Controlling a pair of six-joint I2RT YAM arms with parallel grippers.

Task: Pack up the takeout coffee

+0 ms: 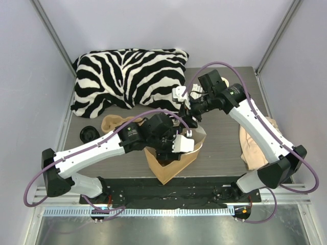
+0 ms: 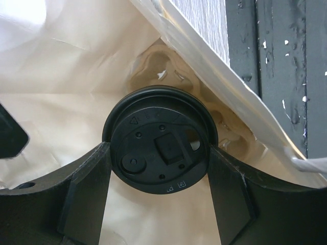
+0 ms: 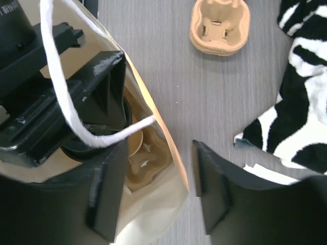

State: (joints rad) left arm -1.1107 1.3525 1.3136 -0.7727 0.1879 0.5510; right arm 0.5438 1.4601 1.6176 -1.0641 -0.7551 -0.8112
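The takeout coffee [image 2: 158, 143], a tan cup with a round black lid, is inside the open brown paper bag [image 1: 171, 166] at the table's middle front. My left gripper [image 2: 158, 151] reaches down into the bag [image 2: 61, 102] and is shut on the cup, one finger on each side of the lid. A moulded pulp carrier [image 2: 153, 61] lies on the bag's floor under the cup. My right gripper [image 3: 158, 153] is open and straddles the bag's far wall [image 3: 171, 148], one finger inside and one outside. The cup's tan side [image 3: 134, 140] shows there.
The bag's white handle [image 3: 61, 102] loops over my left gripper. A zebra pillow [image 1: 127, 76] lies at the back. A stack of pulp carriers [image 1: 115, 122] and a loose black lid [image 1: 88, 134] sit left of the bag. A tan crumpled heap [image 1: 253, 145] lies on the right.
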